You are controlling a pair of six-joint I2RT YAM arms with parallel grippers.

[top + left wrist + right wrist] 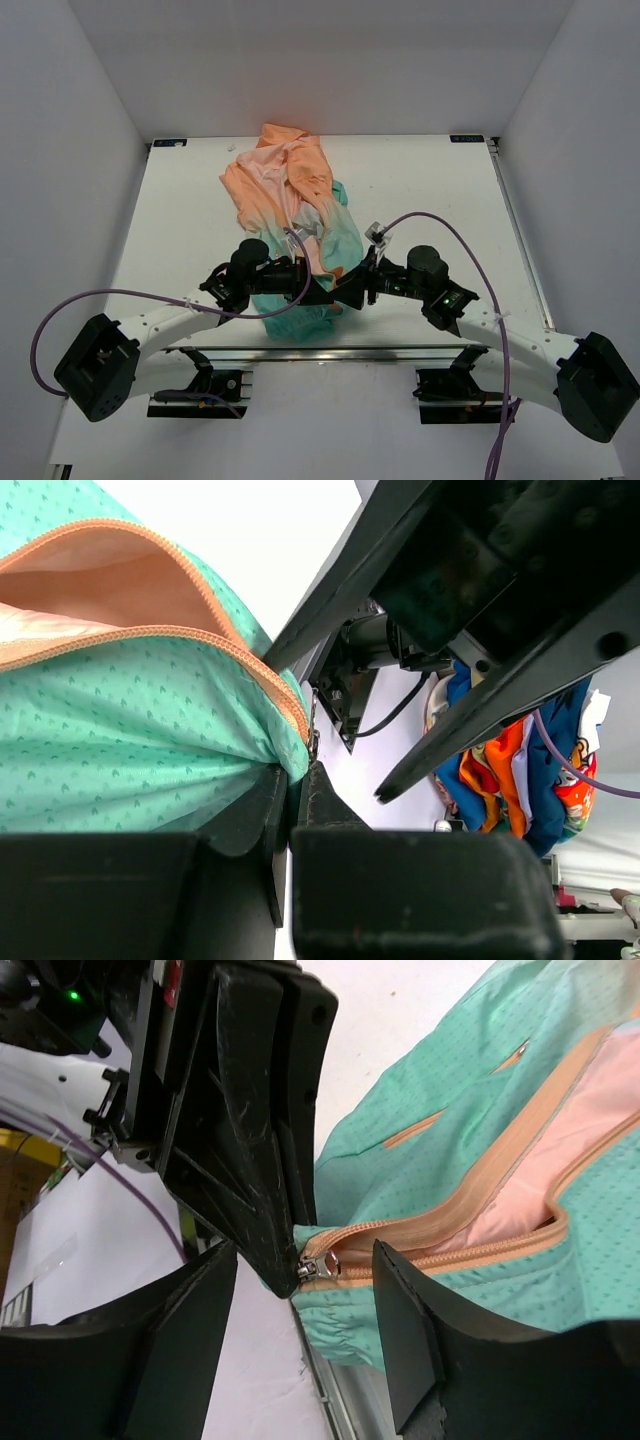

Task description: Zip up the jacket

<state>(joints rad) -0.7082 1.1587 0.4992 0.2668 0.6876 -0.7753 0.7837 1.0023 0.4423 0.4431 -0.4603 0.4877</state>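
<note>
The left gripper [290, 792], jaws clamped on the hem of the thin orange-to-teal jacket [120, 730], anchors the zipper base while the right gripper [305, 1270], jaws spread, straddles the metal slider [320, 1262].

I saw a white table [420, 190] with plain white walls [330, 60] standing around it on three sides. A small black tag [170, 142] sat at the far left corner of the table, and another black tag [467, 138] sat at the far right corner. A tiny white bit [230, 147] lay near the far left edge; I could not tell what it was. A shiny metal rail [330, 352] ran along the near edge. Off to one side, I saw a pile of blue and orange clothes [505, 770].
</note>
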